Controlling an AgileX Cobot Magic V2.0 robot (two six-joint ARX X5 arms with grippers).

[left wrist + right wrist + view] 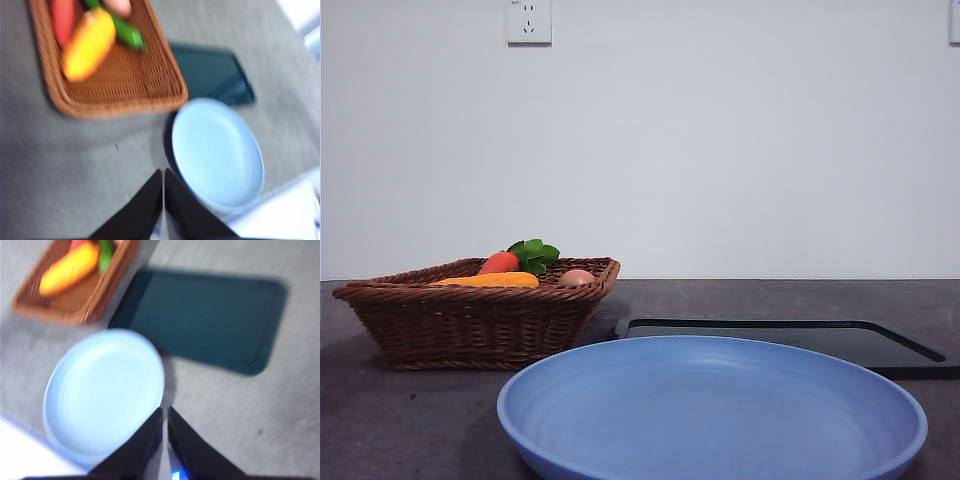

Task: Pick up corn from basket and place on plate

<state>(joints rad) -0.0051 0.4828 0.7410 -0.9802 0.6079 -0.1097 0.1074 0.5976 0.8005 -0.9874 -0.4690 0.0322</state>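
The corn (pixel 488 280) lies in the brown wicker basket (pixel 470 322) at the left, its orange-yellow cob (pixel 89 44) showing just over the braided rim. A red-orange carrot (pixel 500 262) with green leaves and a small pinkish-tan item (pixel 577 277) share the basket. The light-blue plate (pixel 710 412) sits empty at the front, right of the basket. My left gripper (pixel 163 172) hangs high above the table beside the plate (pixel 217 152), jaws shut, holding nothing. High over the plate's (pixel 102 392) edge my right gripper (pixel 164 411) is shut too, empty. Neither arm shows in the front view.
A flat black tray (pixel 790 340) lies behind the plate at the right. The basket (pixel 75 282) sits beyond the plate, next to the tray (pixel 200 320). A bright white edge (pixel 280 220) runs along the table's near side.
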